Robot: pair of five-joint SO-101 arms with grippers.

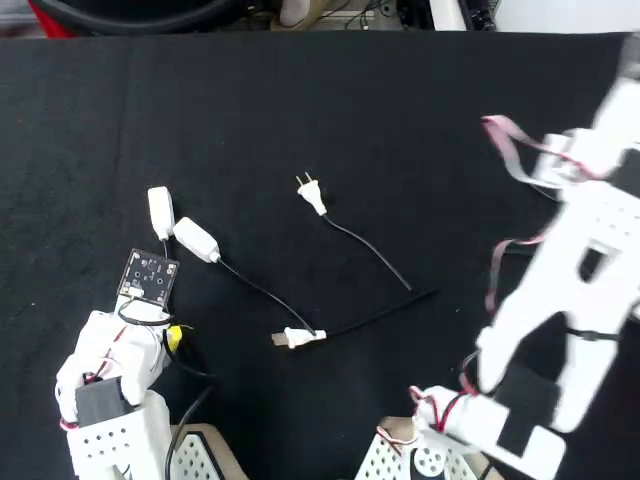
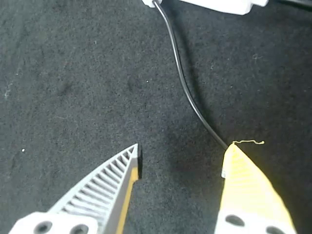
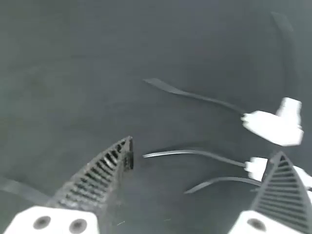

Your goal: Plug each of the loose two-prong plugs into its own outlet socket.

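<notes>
Spread open at the near left, the left gripper (image 2: 184, 148) is seen with a thin black cord (image 2: 183, 83) at its right fingertip; it could be snagged, dragging the loose white oblong outlet sockets (image 1: 196, 240). The right gripper (image 3: 204, 148), far right, is likewise spread. Both white two-prong plugs, nearer (image 1: 295, 338) and farther (image 1: 311, 193), lie unplugged on the black cloth table (image 1: 400, 120).

Right gripper (image 3: 204, 148): foreground; fingers spread wide apart
Cloth (image 3: 97, 58): dark; covers the whole surface
Socket (image 3: 270, 127): white, blurred; beyond one fingertip
Plug (image 3: 255, 168): white; black cable (image 3: 195, 153) attached
</notes>
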